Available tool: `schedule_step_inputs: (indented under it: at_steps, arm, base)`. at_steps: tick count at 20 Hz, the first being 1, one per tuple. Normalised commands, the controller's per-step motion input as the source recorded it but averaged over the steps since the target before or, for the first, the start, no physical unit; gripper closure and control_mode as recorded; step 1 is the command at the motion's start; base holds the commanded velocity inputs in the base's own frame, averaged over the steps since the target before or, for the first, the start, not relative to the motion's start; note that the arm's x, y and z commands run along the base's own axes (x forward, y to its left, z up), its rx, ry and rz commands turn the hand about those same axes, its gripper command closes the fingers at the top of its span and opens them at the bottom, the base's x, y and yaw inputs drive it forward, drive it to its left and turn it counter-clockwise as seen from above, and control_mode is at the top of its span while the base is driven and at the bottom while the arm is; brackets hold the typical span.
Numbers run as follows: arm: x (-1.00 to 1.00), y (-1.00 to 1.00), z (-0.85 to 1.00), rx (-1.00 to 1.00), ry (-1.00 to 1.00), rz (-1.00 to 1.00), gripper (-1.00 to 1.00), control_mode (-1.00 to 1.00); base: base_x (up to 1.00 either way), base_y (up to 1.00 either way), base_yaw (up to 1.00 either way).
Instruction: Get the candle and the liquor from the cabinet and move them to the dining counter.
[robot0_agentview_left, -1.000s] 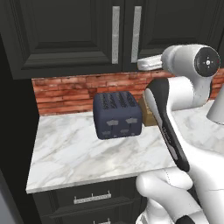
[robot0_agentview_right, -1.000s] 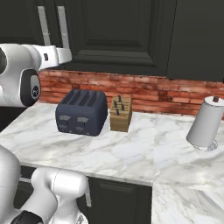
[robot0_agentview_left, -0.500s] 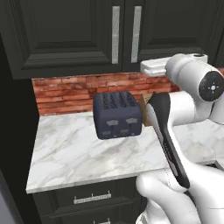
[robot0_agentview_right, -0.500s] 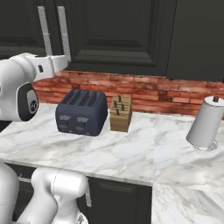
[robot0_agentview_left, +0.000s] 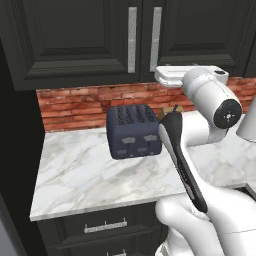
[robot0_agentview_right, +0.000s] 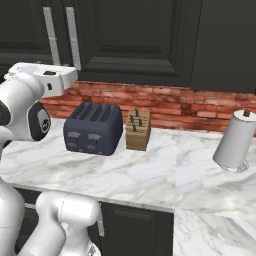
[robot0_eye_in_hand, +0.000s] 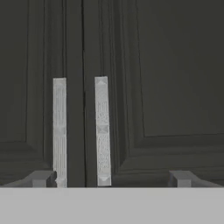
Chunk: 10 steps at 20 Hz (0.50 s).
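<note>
While the cabinet (robot0_eye_in_hand: 166, 87) stood shut, hiding candle and liquor, the gripper (robot0_eye_in_hand: 111, 179) hovered with jaws spread wide before its right silver handle (robot0_eye_in_hand: 102, 131), a stiff, slick-looking bar best gripped mid-length.

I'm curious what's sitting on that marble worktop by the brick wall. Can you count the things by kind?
Toaster: 1
Knife block: 1
Paper towel roll: 1
Total: 3
</note>
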Motion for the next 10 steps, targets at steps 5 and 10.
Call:
schedule_step_inputs:
  at_steps: [5,10]
  arm:
    - [0.62,0.13,0.00,0.08,-0.04,0.08,-1.00,-1.00]
    - [0.70,0.19,0.00,0.00,0.00,0.06,-1.00,-1.00]
  base:
    - [0.00,0.00,0.00]
    - [0.00,0.00,0.00]
